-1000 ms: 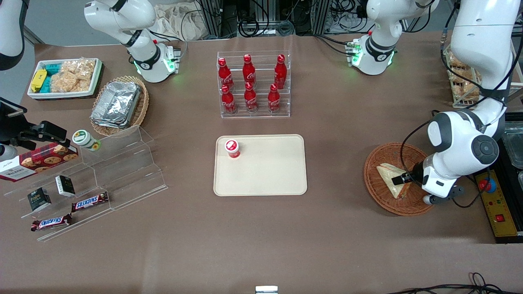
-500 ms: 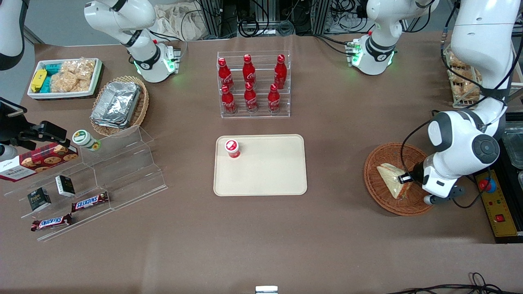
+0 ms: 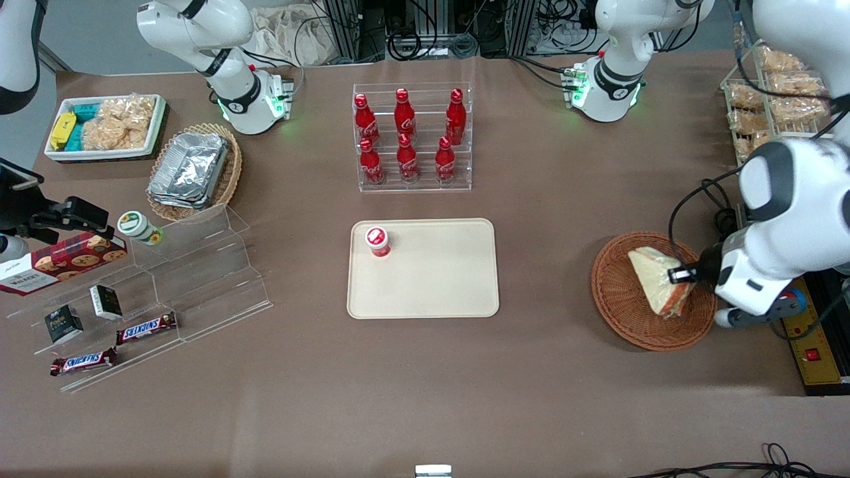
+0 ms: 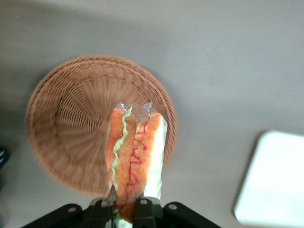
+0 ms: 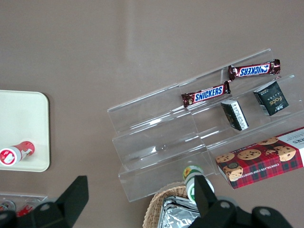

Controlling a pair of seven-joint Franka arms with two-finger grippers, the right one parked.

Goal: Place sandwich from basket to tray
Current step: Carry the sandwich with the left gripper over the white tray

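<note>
From the front, the gripper (image 3: 679,274) pinched the sandwich (image 3: 659,283) by one edge above the basket (image 3: 627,312), probably lifted to clear the rim before heading to the tray (image 3: 431,282). From the wrist, the sandwich (image 4: 134,159) hung filling-side outward, wedged between both fingers (image 4: 143,210), over the basket (image 4: 76,126).
</note>
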